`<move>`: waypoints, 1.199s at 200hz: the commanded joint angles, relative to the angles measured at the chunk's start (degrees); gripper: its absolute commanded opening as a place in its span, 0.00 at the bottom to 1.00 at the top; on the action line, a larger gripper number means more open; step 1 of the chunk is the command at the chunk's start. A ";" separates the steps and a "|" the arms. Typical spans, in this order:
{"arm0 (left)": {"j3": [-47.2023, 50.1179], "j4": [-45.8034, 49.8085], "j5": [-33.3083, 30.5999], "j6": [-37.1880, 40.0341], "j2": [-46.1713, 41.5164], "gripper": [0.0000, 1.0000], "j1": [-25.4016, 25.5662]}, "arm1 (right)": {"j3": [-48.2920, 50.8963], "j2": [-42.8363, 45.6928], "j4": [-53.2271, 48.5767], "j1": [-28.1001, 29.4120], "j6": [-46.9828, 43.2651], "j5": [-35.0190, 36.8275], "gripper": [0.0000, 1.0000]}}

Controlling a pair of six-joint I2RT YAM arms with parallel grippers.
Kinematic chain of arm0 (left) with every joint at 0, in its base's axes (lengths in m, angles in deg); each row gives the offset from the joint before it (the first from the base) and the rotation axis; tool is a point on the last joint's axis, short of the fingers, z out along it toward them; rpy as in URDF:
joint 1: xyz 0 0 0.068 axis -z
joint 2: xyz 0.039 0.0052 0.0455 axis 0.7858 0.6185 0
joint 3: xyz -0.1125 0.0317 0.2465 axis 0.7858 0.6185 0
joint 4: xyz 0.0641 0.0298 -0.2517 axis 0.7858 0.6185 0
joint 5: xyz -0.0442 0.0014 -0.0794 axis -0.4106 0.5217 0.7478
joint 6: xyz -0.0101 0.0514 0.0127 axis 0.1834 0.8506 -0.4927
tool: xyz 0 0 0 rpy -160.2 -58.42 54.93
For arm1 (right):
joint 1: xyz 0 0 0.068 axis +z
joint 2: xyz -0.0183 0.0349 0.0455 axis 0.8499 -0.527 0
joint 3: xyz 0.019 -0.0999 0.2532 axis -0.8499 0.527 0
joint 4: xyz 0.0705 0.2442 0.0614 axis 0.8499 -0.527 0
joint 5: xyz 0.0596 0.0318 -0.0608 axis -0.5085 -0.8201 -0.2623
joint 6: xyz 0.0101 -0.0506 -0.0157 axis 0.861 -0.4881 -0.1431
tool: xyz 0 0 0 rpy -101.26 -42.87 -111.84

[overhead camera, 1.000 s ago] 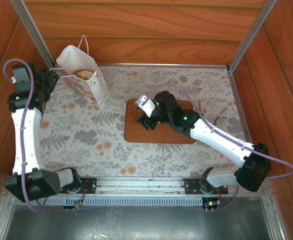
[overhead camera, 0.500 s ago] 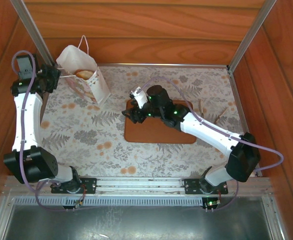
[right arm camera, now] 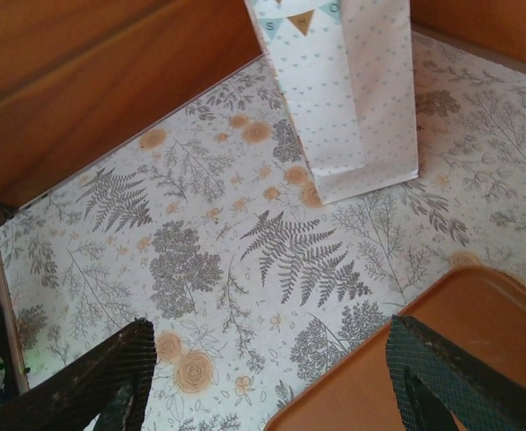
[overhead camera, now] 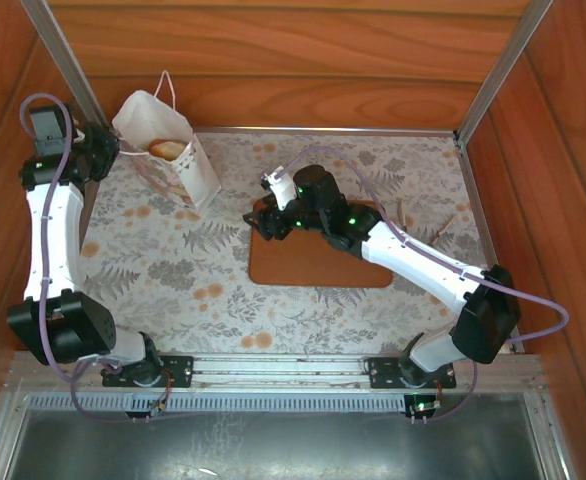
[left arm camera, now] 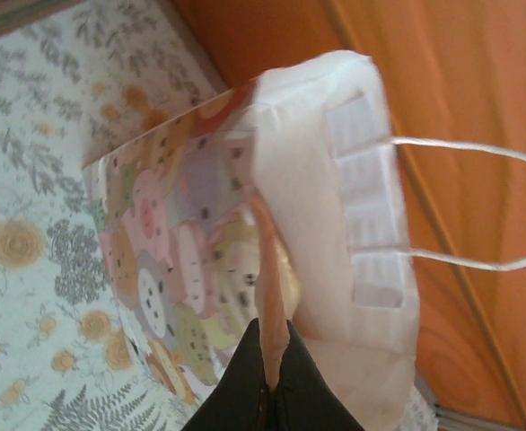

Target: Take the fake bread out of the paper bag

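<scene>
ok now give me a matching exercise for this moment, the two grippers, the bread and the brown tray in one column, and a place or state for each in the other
Things
1. left gripper
2. right gripper
3. fake bread
4. tray

Place or state
A. open, above the tray's far left corner
B. inside the paper bag
C. pinched shut on the bag's handle
D. lying flat on the tablecloth, mid-table

Pairs: 1-C, 2-A, 3-B, 4-D
</scene>
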State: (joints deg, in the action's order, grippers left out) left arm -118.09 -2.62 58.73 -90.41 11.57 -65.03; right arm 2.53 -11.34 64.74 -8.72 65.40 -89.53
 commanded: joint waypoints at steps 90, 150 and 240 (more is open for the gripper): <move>-24.84 28.16 17.27 37.68 3.12 0.00 -3.50 | -6.68 -2.91 -3.22 -7.96 21.35 -17.24 0.68; -28.40 43.06 11.68 53.89 6.80 0.00 7.56 | -7.94 -8.64 -2.40 -9.49 28.31 -24.02 0.69; -27.65 44.53 11.71 55.74 4.58 0.00 12.65 | -24.54 -23.10 -16.01 -15.67 36.61 -21.80 0.74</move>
State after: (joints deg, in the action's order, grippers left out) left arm -144.48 40.46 70.40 -36.05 18.03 -53.10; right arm -16.75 -32.24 55.23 -22.43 98.25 -112.68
